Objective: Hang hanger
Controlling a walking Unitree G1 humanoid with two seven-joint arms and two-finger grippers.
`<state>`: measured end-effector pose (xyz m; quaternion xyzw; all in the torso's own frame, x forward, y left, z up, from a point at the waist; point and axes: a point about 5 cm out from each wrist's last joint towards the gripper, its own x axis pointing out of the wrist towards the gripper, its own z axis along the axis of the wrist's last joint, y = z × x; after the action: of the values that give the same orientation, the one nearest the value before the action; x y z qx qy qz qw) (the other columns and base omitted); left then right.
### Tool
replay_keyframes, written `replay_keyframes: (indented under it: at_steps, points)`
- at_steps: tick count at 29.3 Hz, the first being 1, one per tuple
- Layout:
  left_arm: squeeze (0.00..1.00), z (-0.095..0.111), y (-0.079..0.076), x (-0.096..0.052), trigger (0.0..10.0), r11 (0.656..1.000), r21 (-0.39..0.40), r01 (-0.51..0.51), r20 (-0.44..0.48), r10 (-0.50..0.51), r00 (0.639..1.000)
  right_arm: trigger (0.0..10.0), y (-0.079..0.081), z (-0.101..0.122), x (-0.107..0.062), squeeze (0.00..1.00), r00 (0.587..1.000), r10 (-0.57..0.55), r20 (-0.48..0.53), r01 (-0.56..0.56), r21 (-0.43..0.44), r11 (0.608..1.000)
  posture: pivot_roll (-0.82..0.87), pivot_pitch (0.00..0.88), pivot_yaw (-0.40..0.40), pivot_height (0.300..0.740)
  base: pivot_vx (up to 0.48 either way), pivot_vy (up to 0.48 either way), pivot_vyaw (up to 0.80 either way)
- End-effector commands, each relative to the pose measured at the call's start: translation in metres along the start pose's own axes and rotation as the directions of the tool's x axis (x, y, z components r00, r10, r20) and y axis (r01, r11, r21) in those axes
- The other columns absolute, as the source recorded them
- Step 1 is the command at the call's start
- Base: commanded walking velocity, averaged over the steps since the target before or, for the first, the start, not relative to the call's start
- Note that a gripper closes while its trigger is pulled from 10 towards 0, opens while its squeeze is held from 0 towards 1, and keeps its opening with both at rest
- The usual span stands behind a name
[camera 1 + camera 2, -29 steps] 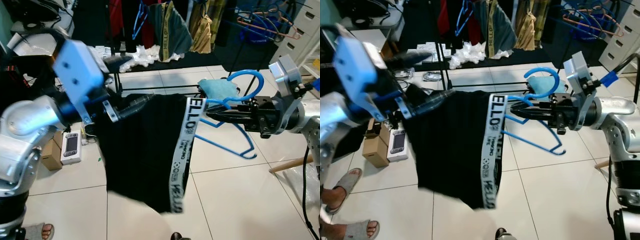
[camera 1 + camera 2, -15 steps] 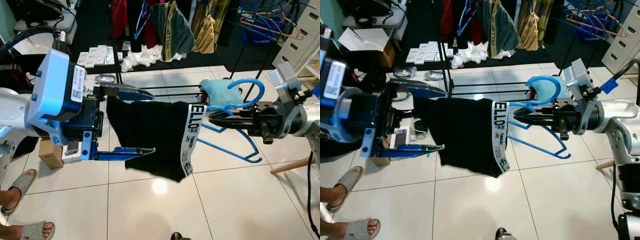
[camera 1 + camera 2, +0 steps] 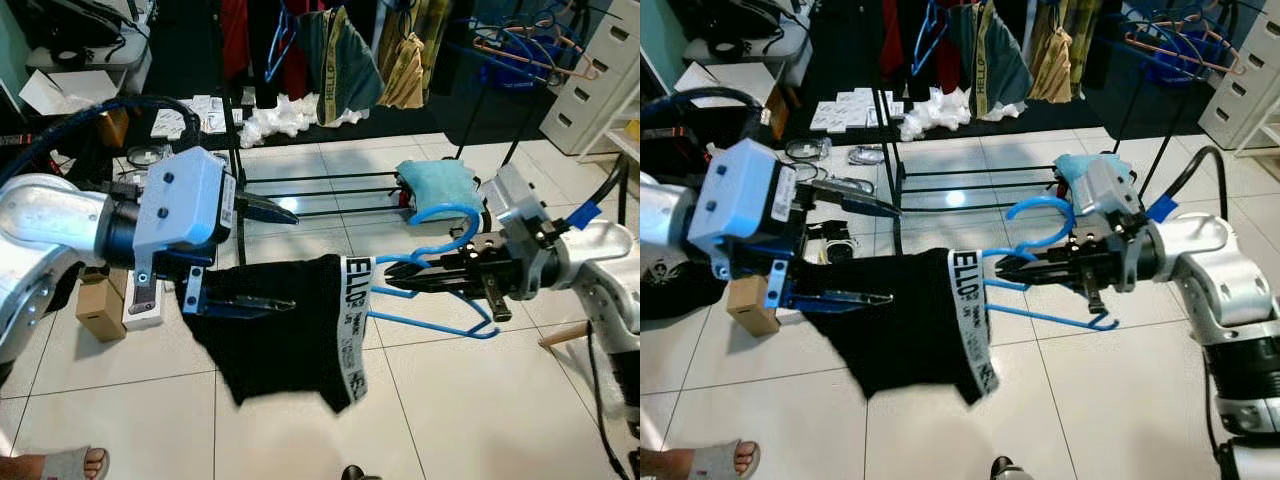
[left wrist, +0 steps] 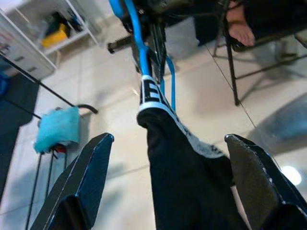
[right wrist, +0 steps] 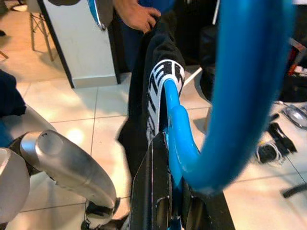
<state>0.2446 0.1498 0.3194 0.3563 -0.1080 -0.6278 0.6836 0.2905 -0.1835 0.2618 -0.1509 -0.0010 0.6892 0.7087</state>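
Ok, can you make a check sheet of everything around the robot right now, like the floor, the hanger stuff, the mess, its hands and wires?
Surface: white tiled floor, glossy.
Job's things: blue hanger held level, black shorts with a white lettered waistband draped on it.
Clutter: cardboard box, white heap, teal cloth.
Grippers: right gripper shut on the hanger; left gripper open, fingers either side of the shorts.
Cables: black cable over the left arm.
Surroundings: clothes rack with hung garments, white drawers, a person's sandalled foot.
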Motion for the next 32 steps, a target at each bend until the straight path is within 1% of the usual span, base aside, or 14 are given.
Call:
replay_keyframes:
  at_steps: [1, 3, 4, 5, 6, 7, 8, 9, 10, 11, 13, 14, 19, 32]
  points:
    - [0.0, -0.003, -0.003, 0.001, 10.0, 0.999, 0.002, 0.039, -0.045, -0.039, 0.998, 10.0, 0.001, 0.004, 0.004, 0.0, 1.0, 0.016, -0.01, -0.016, -0.031, 0.999, 0.02, 0.12, -0.005, 0.74, 0.0, 0.0, 0.0]
    - [0.0, -0.007, -0.006, 0.002, 10.0, 0.998, 0.001, 0.058, -0.084, -0.058, 0.995, 10.0, 0.001, 0.005, 0.006, 0.0, 1.0, 0.016, -0.007, -0.016, -0.034, 0.999, 0.02, 0.12, -0.005, 0.74, 0.0, 0.0, 0.0]
    - [0.0, -0.007, -0.006, 0.002, 10.0, 0.998, 0.001, 0.058, -0.084, -0.058, 0.995, 10.0, 0.001, 0.005, 0.006, 0.0, 1.0, 0.016, -0.007, -0.016, -0.034, 0.999, 0.02, 0.12, -0.005, 0.74, 0.0, 0.0, 0.0]
    - [0.0, -0.01, -0.007, 0.002, 10.0, 0.997, 0.0, 0.072, -0.112, -0.072, 0.991, 10.0, 0.001, 0.005, 0.007, 0.0, 1.0, 0.015, -0.005, -0.016, -0.036, 0.999, 0.02, 0.12, -0.005, 0.74, 0.0, 0.0, 0.0]
    - [0.0, -0.016, -0.01, 0.004, 10.0, 0.997, 0.009, 0.081, -0.168, -0.078, 0.983, 10.0, 0.0, 0.006, 0.008, 0.0, 1.0, 0.01, -0.002, -0.01, -0.036, 0.999, 0.02, 0.121, -0.009, 0.74, 0.0, 0.0, 0.0]
    - [0.0, -0.016, -0.01, 0.004, 10.0, 0.997, 0.009, 0.081, -0.168, -0.078, 0.983, 10.0, 0.0, 0.006, 0.008, 0.0, 1.0, 0.01, -0.002, -0.01, -0.036, 0.999, 0.02, 0.121, -0.009, 0.74, 0.0, 0.0, 0.0]
    - [0.0, -0.023, -0.012, 0.008, 10.0, 0.997, 0.014, 0.082, -0.208, -0.077, 0.975, 10.0, 0.001, 0.006, 0.01, 0.0, 1.0, 0.008, 0.005, -0.008, -0.035, 0.999, 0.02, 0.122, -0.009, 0.74, 0.0, 0.0, 0.0]
    - [0.0, -0.023, -0.012, 0.008, 10.0, 0.997, 0.014, 0.082, -0.208, -0.077, 0.975, 10.0, 0.001, 0.006, 0.01, 0.0, 1.0, 0.008, 0.005, -0.008, -0.035, 0.999, 0.02, 0.122, -0.009, 0.74, 0.0, 0.0, 0.0]
    - [0.0, -0.028, -0.013, 0.013, 10.0, 0.997, 0.022, 0.074, -0.228, -0.068, 0.971, 10.0, 0.001, 0.006, 0.011, 0.0, 1.0, 0.007, 0.011, -0.007, -0.033, 0.999, 0.02, 0.122, -0.01, 0.74, 0.0, 0.0, 0.0]
    - [0.0, -0.032, -0.013, 0.017, 6.9, 0.998, 0.027, 0.062, -0.247, -0.054, 0.968, 10.0, 0.001, 0.006, 0.013, 0.0, 1.0, 0.007, 0.015, -0.007, -0.032, 0.999, 0.02, 0.122, -0.01, 0.74, 0.0, 0.0, 0.0]
    - [0.0, -0.035, -0.012, 0.019, 6.9, 0.998, 0.029, 0.054, -0.254, -0.045, 0.966, 10.0, 0.002, 0.006, 0.013, 0.0, 1.0, 0.008, 0.016, -0.008, -0.031, 0.999, 0.02, 0.122, -0.01, 0.74, 0.0, 0.0, 0.0]
    - [0.0, -0.038, -0.011, 0.02, 0.0, 0.998, 0.041, 0.047, -0.278, -0.034, 0.96, 10.0, 0.002, 0.006, 0.014, 0.0, 1.0, 0.007, 0.018, -0.007, -0.031, 0.999, 0.02, 0.121, -0.01, 0.74, 0.0, 0.0, 0.0]
    - [0.0, -0.044, -0.008, 0.018, 0.0, 0.997, 0.059, 0.041, -0.327, -0.019, 0.945, 10.0, 0.002, 0.007, 0.014, 0.0, 1.0, 0.006, 0.02, -0.006, -0.033, 0.999, 0.02, 0.121, -0.01, 0.74, 0.0, 0.0, 0.0]
    - [0.0, -0.048, -0.006, 0.014, 0.0, 0.996, 0.075, 0.048, -0.362, -0.018, 0.932, 10.0, 0.002, 0.003, 0.015, 0.0, 1.0, 0.0, 0.0, 0.0, -0.027, 1.0, 0.02, 0.123, -0.01, 0.74, 0.0, 0.0, 0.0]
